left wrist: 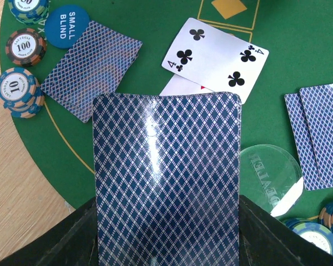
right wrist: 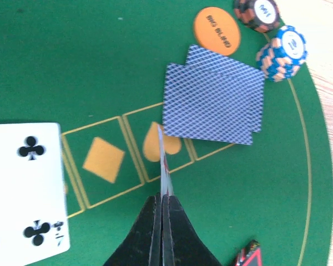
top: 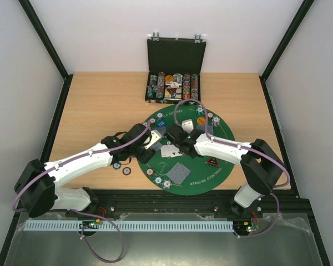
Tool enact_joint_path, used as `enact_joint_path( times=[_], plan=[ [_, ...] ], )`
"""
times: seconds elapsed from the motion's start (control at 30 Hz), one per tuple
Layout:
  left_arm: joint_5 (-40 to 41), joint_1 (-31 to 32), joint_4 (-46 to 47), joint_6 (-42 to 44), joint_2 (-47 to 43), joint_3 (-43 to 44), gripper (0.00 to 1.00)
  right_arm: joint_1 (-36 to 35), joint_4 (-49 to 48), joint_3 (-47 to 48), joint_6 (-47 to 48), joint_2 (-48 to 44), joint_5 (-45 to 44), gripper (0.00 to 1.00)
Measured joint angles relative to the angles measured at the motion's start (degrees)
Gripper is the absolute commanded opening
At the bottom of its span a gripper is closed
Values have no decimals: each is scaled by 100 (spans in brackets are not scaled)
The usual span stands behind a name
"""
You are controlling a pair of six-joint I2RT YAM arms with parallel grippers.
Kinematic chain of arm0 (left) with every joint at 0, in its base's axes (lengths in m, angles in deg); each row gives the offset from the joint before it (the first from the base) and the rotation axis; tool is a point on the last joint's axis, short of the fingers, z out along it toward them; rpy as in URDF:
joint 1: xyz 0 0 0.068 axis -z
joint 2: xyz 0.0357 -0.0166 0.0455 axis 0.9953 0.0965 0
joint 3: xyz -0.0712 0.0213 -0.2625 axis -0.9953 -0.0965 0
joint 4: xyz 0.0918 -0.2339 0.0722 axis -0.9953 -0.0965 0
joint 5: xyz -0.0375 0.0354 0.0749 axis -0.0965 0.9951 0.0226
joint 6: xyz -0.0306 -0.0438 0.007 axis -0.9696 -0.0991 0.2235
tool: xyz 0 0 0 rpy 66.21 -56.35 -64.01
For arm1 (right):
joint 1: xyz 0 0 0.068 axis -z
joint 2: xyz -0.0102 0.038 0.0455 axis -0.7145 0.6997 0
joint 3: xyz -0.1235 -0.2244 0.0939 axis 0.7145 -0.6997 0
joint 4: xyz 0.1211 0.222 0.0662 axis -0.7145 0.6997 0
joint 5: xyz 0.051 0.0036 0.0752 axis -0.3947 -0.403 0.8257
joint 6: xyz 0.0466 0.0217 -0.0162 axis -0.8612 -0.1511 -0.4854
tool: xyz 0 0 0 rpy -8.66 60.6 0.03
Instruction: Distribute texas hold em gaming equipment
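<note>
In the left wrist view my left gripper (left wrist: 166, 221) is shut on blue-backed playing cards (left wrist: 166, 166), held flat with the back up between its black fingers (left wrist: 72, 235). Beyond it a four of clubs (left wrist: 216, 55) lies face up over another card. My right gripper (right wrist: 162, 197) is shut on one card (right wrist: 164, 160), seen edge-on above the orange heart box. Two face-down cards (right wrist: 213, 102) lie just past it, beside an orange button (right wrist: 216, 30) and blue chips (right wrist: 282, 52). My right gripper hovers over the middle of the green round mat (top: 222, 133), my left over its left edge.
The black chip case (top: 173, 69) stands open at the back. A blue small-blind button (left wrist: 67, 26), chip stacks (left wrist: 21, 91), face-down cards (left wrist: 91, 69) and a clear dealer disc (left wrist: 266, 172) lie around the mat. A black-and-red triangular marker (right wrist: 248, 257) sits near my right gripper.
</note>
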Motion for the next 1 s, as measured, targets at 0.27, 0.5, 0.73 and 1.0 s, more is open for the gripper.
enact_joint_path(
  times=[0.27, 0.5, 0.73, 1.0],
  plan=[
    [17, -28, -37, -9, 0, 0, 60, -184, -389, 39, -50, 210, 590, 2],
    [136, -101, -76, -87, 0, 0, 60, -184, -782, 42, -79, 496, 1023, 1],
    [297, -168, -63, -177, -2, 0, 60, -184, -975, 149, -179, 872, 1370, 2],
    [372, -184, -24, -240, -2, 0, 60, -186, -1027, 232, -264, 999, 1556, 24]
  ],
)
